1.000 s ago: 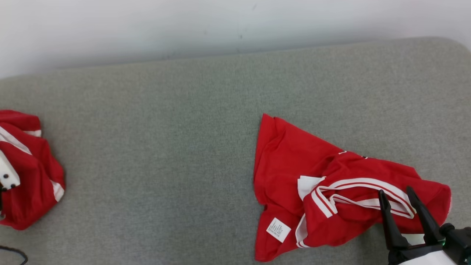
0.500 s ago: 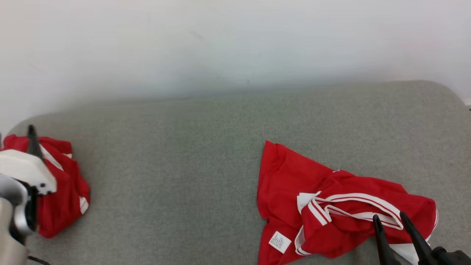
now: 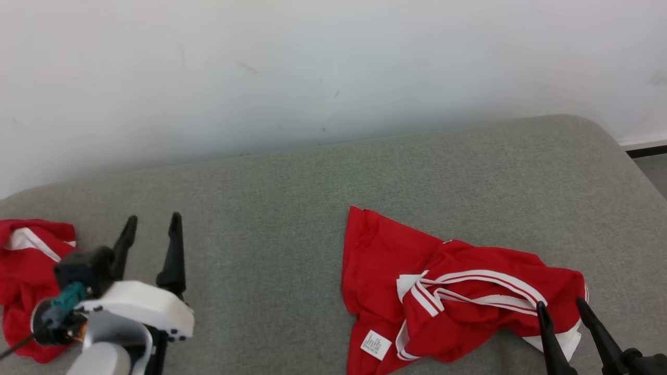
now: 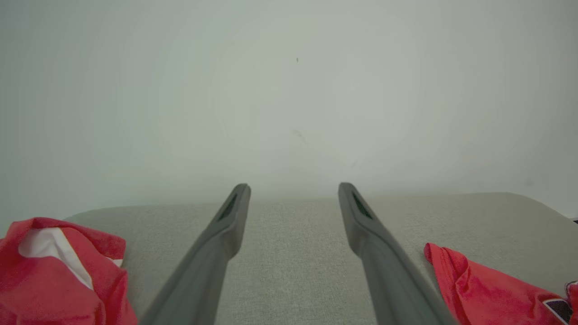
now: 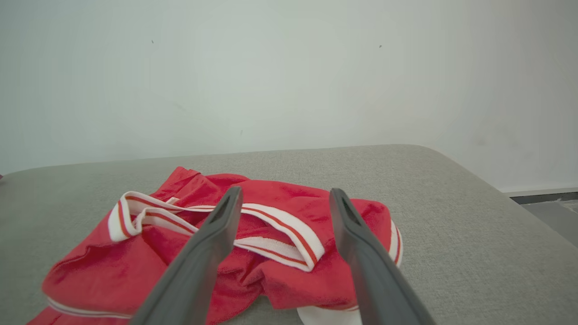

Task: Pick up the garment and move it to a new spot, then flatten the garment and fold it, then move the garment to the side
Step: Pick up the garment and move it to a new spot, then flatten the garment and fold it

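Biggest first: we see a pale wall [image 3: 333, 62] across the top half, at 12 o'clock. Below it is a grey padded surface [image 3: 260, 208] w/ a rounded far corner at 2 o'clock, running side to side.

On it, approx 4 o'clock from centre of head view, lies the red garment [image 3: 385, 260]. It's crumpled, not flat: a smoother flap points to 11 o'clock, and the bunched part is on the 3 o'clock side. A 2nd red garment [image 3: 26, 291] sits in a heap at 8 o'clock by the left edge, well apart from the first.

Left gripper [image 3: 153, 220] is btw the two, just beside the 2nd heap on its 3 o'clock side. Its fingers point to 12, spread wide, w/ nothing btw them.

Right gripper [image 3: 561, 306] is at 5 o'clock, in the bottom corner. Its fingers are also spread wide, holding nothing. The tips are over the garment's 4 o'clock end; we can't tell if they touch the cloth.

A white-and-red striped band [image 3: 469, 273] loops across the bunched part. Smallest is a white label [image 3: 375, 345] at the garment's 7 o'clock corner, print too small to read.
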`<state>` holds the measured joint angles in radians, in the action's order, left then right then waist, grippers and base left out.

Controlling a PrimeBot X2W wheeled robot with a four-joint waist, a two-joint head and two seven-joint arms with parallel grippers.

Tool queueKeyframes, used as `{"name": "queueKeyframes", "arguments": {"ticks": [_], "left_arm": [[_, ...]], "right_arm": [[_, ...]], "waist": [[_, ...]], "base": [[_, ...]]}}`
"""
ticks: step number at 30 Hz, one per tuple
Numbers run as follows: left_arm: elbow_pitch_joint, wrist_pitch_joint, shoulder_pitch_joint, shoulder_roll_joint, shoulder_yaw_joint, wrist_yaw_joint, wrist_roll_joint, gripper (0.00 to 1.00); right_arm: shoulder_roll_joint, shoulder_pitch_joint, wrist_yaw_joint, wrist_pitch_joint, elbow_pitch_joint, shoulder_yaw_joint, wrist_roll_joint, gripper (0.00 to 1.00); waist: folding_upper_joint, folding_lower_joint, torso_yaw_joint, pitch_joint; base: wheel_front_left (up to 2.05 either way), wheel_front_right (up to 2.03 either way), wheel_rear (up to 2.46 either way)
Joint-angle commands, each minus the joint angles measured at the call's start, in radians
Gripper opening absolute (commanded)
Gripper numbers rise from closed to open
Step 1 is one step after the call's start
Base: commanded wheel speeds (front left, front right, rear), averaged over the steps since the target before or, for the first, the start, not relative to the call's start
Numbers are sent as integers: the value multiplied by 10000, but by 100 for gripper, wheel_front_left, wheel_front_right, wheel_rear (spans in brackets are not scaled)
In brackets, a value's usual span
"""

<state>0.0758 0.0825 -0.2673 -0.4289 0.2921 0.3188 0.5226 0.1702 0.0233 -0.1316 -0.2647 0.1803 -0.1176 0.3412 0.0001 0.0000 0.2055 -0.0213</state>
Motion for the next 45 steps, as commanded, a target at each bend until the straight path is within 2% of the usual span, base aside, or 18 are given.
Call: {"name": "queueKeyframes", "arguments": {"ticks": [1, 6, 10, 14, 17, 22, 30, 38, 45], "left_arm": [[-191, 213, 489, 165, 71, 67, 40, 100], [-408, 971, 1570, 480, 588, -3, -220, 100], [-221, 1547, 2374, 992, 718, 95, -224, 100], [58, 1802, 2977, 1417, 701, 12, -525, 100], [-99, 1827, 3316, 1722, 439, -165, -1053, 100], [-440, 1817, 4089, 2297, -108, -778, -2039, 100], [-603, 1820, 4749, 3093, -1014, -1269, -2954, 100], [-441, 1821, 4836, 3546, -1540, -1844, -3540, 100], [-339, 1820, 4784, 3700, -1623, -2101, -3819, 100]], "right_arm": [[116, 127, 18, 5, -34, 39, -105, 100], [141, 216, 18, 7, -18, 161, -128, 100], [144, 272, 18, 5, -13, 261, -171, 100], [86, 397, 18, 5, 19, 345, -224, 100], [81, 402, 18, 5, 55, 339, -242, 100], [93, 410, 18, 5, 115, 293, -290, 100], [131, 415, 18, 5, 98, 162, -379, 100], [138, 335, 18, 6, 169, 5, -363, 100], [70, 364, 18, 6, 228, -62, -340, 100]], "waist": [[-1, 0, 100, -6], [-1, 0, 259, 96], [-1, 0, 274, 201], [-1, 0, 270, 322], [-1, 0, 256, 387], [-1, 0, 161, 486], [-1, 0, -90, 539], [-1, 0, -529, 538], [-1, 0, -838, 622]], "base": [[0, 0, 0], [0, 0, 0], [0, 0, 0], [0, 0, 0], [0, 0, 0], [0, 0, 0], [0, 0, 0], [0, 0, 0], [0, 0, 0]]}}
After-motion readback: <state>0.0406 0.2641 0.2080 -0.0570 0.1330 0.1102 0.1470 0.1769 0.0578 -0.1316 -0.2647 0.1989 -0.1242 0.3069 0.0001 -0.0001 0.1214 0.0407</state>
